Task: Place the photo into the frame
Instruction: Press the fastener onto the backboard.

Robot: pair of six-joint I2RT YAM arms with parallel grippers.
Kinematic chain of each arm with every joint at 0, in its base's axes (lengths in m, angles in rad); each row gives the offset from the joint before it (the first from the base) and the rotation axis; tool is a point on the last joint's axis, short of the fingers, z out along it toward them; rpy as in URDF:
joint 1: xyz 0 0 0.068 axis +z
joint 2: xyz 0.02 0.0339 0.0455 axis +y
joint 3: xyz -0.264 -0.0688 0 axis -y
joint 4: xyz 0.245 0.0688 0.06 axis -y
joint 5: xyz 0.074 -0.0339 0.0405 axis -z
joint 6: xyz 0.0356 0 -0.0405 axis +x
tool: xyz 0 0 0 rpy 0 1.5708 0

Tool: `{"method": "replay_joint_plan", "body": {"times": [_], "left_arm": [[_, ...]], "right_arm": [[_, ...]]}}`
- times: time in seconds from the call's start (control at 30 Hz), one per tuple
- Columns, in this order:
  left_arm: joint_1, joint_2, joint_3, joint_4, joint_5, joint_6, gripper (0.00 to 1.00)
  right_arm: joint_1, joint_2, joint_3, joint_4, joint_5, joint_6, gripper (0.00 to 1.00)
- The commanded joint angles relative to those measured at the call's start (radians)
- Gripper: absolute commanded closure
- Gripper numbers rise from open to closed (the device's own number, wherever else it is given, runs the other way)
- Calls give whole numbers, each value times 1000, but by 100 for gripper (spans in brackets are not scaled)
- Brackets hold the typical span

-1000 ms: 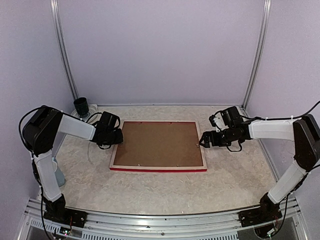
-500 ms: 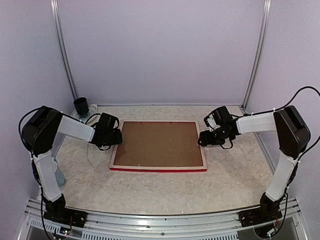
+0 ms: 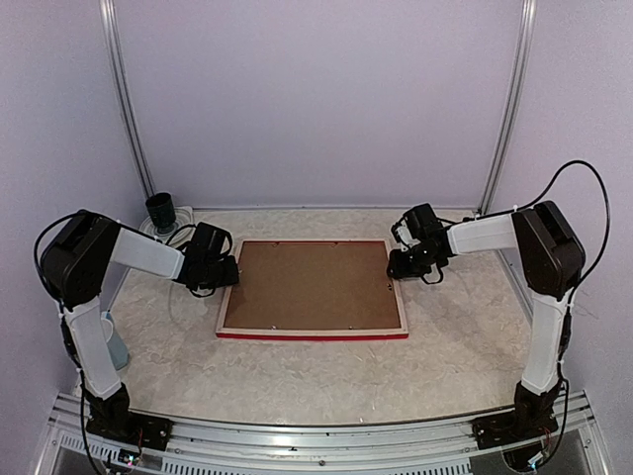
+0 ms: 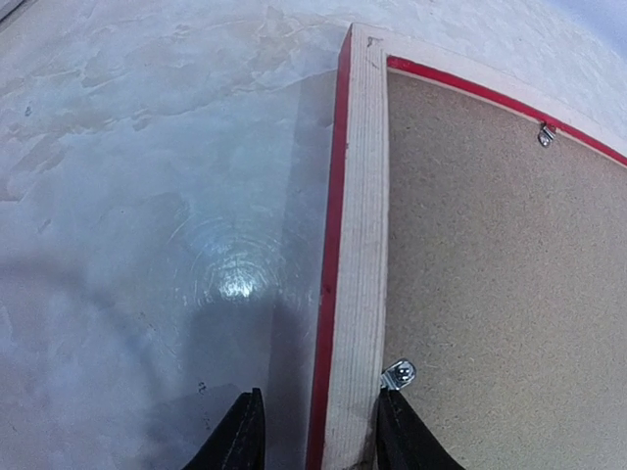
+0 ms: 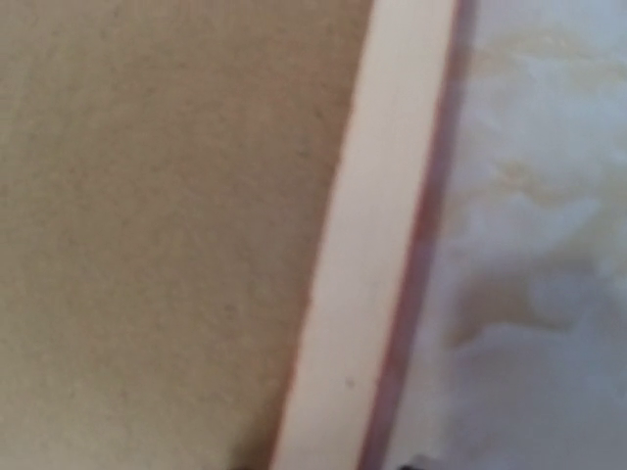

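Overhead view first: the frame [image 3: 312,334] lies face-down at the middle of the bench [image 3: 326,386], pale wood rails up and a red strip showing along its 6 o'clock side. A brown backing board [image 3: 309,285] fills it. The frame sits just where it did a second ago. The left pincer [image 3: 233,272] is at the frame's 9 o'clock rail, almost where it was before and nudged only slightly. The right pincer [image 3: 394,267] has travelled most. It was at 3 o'clock on the right rail with the right arm [image 3: 539,247] stretched low and wide. It is now near 2 o'clock, close to the far corner, and the elbow has swung up and inward. A black cup [image 3: 160,210] stands at 10 o'clock near the back wall.

Left wrist view: the two fingertips [image 4: 243,436] enter at 6 o'clock and straddle the frame's rail. The inner one rests against the wood beside a small metal tab [image 4: 399,373]. The outer one stands apart from the red edge with bare bench between them, so this pincer is spread and pinches nothing. It was closer together a second ago. A second tab [image 4: 546,135] sits at 2 o'clock on the board.

Right wrist view: the picture is blurred, with the rail running from 6 to 12 o'clock, the board at 9 and the bench at 3. Only dark specks of the fingers show at the bottom edge, on either side of the rail. I cannot tell whether they clamp it.
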Motion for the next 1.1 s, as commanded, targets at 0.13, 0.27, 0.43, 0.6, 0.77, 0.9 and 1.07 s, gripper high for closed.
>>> {"method": "replay_joint_plan", "body": {"times": [0.13,0.27,0.43,0.6,0.77,0.9,1.07], "left_arm": [[13,-8,42,-39,47,60,59],[13,22,69,-52,93,73,59],[14,27,75,-72,75,74,59],[9,17,60,-87,105,60,59],[-16,-44,22,-87,77,55,57],[-32,-77,9,-135,47,56,54],[-45,-72,8,-171,-8,49,55]], "right_arm": [[7,63,32,-21,-5,-2,82],[7,76,38,-23,-17,-2,93],[7,83,47,-28,-15,1,94],[7,85,53,-38,-12,10,94],[7,88,57,-45,-8,16,94],[7,88,58,-47,-11,19,94],[7,86,61,-51,-15,21,93]]}}
